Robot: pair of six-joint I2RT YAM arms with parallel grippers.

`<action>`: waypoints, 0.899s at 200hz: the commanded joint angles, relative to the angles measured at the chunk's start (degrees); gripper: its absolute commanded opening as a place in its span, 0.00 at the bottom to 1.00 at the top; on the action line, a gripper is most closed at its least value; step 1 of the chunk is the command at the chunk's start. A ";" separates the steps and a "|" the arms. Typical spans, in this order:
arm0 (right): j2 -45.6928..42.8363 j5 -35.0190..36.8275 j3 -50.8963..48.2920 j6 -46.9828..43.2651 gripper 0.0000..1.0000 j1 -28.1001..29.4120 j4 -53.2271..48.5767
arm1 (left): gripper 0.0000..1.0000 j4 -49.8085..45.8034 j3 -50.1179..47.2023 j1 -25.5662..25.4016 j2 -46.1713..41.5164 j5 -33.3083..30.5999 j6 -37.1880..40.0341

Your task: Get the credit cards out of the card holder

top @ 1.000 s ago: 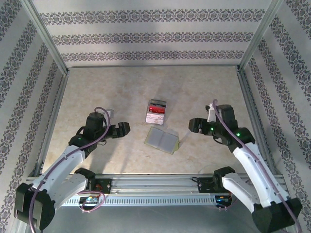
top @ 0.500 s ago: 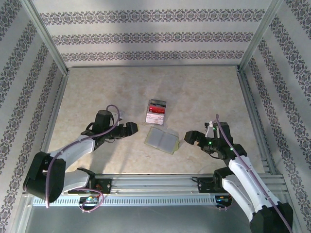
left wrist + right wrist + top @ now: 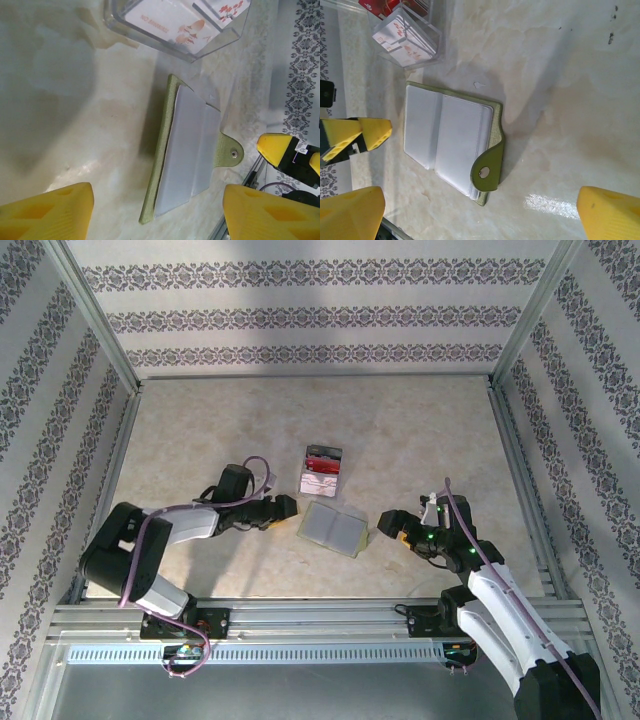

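Likely, since the card holder [image 3: 333,528] lies open and flat on the surface [image 3: 200,430] between the left hand [image 3: 287,507] and right hand [image 3: 391,525] — both spread apart — a one-sided pinch could skid it into the clear plastic box [image 3: 322,470].

We see a pale, marbled beige surface [image 3: 420,420] spreading out beyond the fingers [image 3: 285,506], closed in ahead of them and to either side by walls [image 3: 300,315] papered in grey floral stripes, with aluminium posts [image 3: 95,315] at the far corners and soft, even light.
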 commanded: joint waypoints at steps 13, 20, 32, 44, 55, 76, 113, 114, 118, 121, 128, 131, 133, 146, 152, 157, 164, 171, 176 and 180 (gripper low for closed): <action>0.46 -0.72 -0.51 -0.10 0.98 -0.65 1.23 | 0.65 5.12 3.04 -2.67 3.83 2.24 -1.82; 0.42 -0.63 -0.59 -0.09 0.98 -0.57 1.19 | 0.64 5.54 3.28 -2.91 4.36 2.36 -2.10; 0.42 -0.63 -0.62 -0.23 0.98 -0.59 1.25 | 0.64 5.90 3.53 -3.37 5.01 2.44 -2.35; 0.51 -0.55 -0.60 -0.33 0.98 -0.61 1.25 | 0.63 5.82 3.57 -3.54 5.17 2.19 -2.30; 0.68 -0.37 -0.60 -0.57 0.98 -0.57 1.13 | 0.63 5.28 3.38 -3.60 4.84 1.37 -2.06; 1.42 -0.11 -0.71 -0.88 0.98 -0.61 1.44 | 0.63 2.05 3.45 -3.56 3.45 -0.91 -0.24; 2.99 0.42 0.71 -2.29 0.98 -1.44 2.28 | 0.64 -4.47 3.21 -3.58 -1.92 -6.91 4.08; 3.02 0.42 0.85 -2.33 0.98 -1.49 2.30 | 0.65 -4.60 3.22 -3.59 -2.20 -7.17 4.26; 3.26 0.38 1.15 -2.66 0.98 -1.75 2.25 | 0.65 -5.90 3.28 -3.54 -3.13 -8.12 4.97; 3.42 0.34 1.31 -2.86 0.98 -1.96 2.28 | 0.65 -6.85 3.28 -3.51 -3.85 -8.85 5.57; 3.95 0.33 1.43 -3.44 0.98 -2.71 2.22 | 0.66 -9.09 3.47 -3.48 -5.49 -10.82 6.89; 4.09 0.33 1.42 -3.65 0.98 -2.97 2.16 | 0.66 -10.04 3.56 -3.44 -6.22 -11.57 7.43; 4.22 0.27 2.30 -3.86 0.98 -3.14 2.15 | 0.67 -10.74 3.59 -3.41 -6.72 -12.02 7.85; 5.10 0.07 4.47 -5.39 0.98 -4.70 1.78 | 0.68 -14.71 4.04 -3.04 -9.96 -15.41 10.01; 5.53 0.21 5.13 -6.19 0.98 -5.66 1.57 | 0.69 -16.54 4.17 -2.70 -11.54 -16.78 10.78; 5.88 0.32 5.74 -6.87 0.98 -6.30 1.32 | 0.70 -17.84 4.18 -2.36 -12.75 -18.10 11.49; 6.27 0.69 6.83 -7.86 0.98 -7.30 1.00 | 0.70 -19.31 4.18 -1.89 -14.75 -19.72 12.75; 6.71 1.26 7.77 -8.99 0.98 -8.30 0.49 | 0.71 -20.64 4.05 -1.21 -16.65 -21.24 13.94; 7.03 1.74 8.49 -9.81 0.98 -9.03 0.38 | 0.72 -21.60 3.98 -0.71 -17.98 -22.53 14.84; 7.24 2.09 9.10 -10.61 0.98 -9.63 0.31 | 0.73 -22.37 3.94 -0.38 -19.21 -23.67 15.67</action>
